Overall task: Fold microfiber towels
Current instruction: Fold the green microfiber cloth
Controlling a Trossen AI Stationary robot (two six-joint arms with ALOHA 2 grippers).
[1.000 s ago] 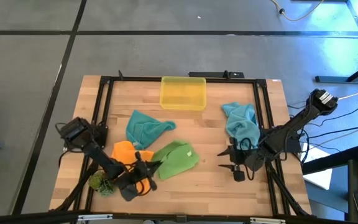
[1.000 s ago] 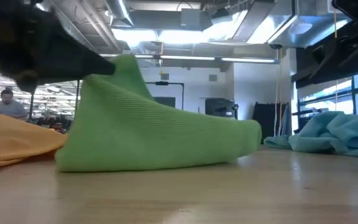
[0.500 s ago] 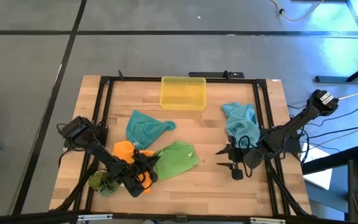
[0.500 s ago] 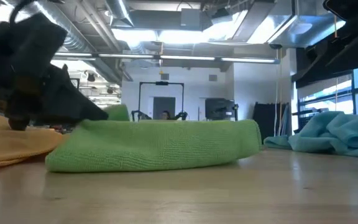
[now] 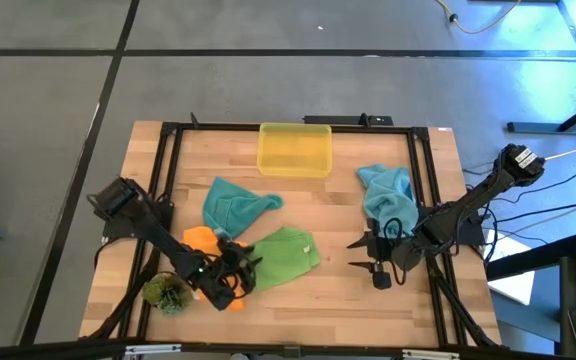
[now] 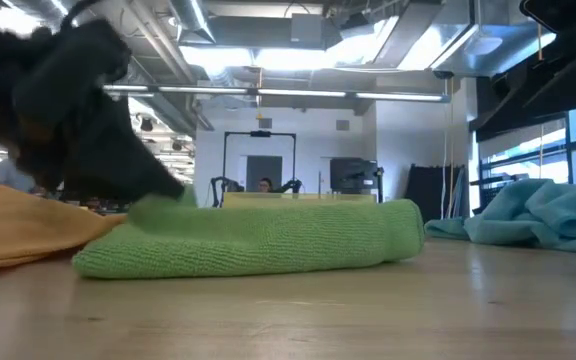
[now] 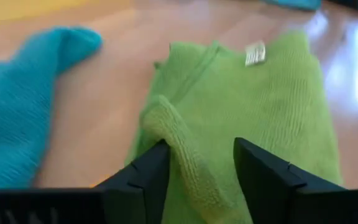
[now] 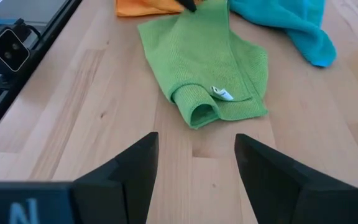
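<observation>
The soft green microfiber towel (image 5: 284, 258) lies loosely folded on the pale wooden table (image 5: 348, 300), near the middle of its near half, with a small white tag (image 8: 223, 94) showing at one rolled corner. The left gripper (image 5: 240, 270) sits at the towel's left end, its dark fingers (image 7: 143, 177) spread apart with a raised ridge of green cloth between them, not pinched. Just left of it, the crumpled orange microfiber towel (image 5: 200, 243) lies partly under the left arm. A teal-blue microfiber towel (image 5: 233, 206) lies farther back, near the yellow translucent plastic bin (image 5: 294, 148). A second teal-blue towel (image 5: 386, 196) is heaped at the right. The right gripper (image 5: 365, 254) hovers right of the green towel, fingers (image 8: 132, 165) parted and empty.
</observation>
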